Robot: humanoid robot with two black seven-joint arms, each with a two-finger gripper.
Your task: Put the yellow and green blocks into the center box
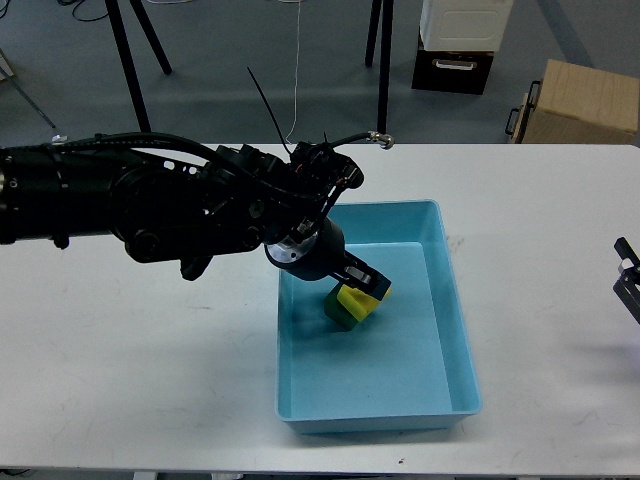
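Note:
My left gripper (366,283) reaches from the left into the light blue box (455,330) at the table's centre. The yellow block (353,301) lies tilted just below its fingertips, resting on the green block (333,311) on the box floor. The fingers look parted and the yellow block sits free of them. The green block is mostly hidden by the yellow one. My right gripper (627,276) shows only as a small dark part at the right edge, above the table, far from the box.
The white table (150,360) carries the box. Beyond its far edge are stand legs (381,70), a black and white case (458,45) and a cardboard box (580,100) on the floor.

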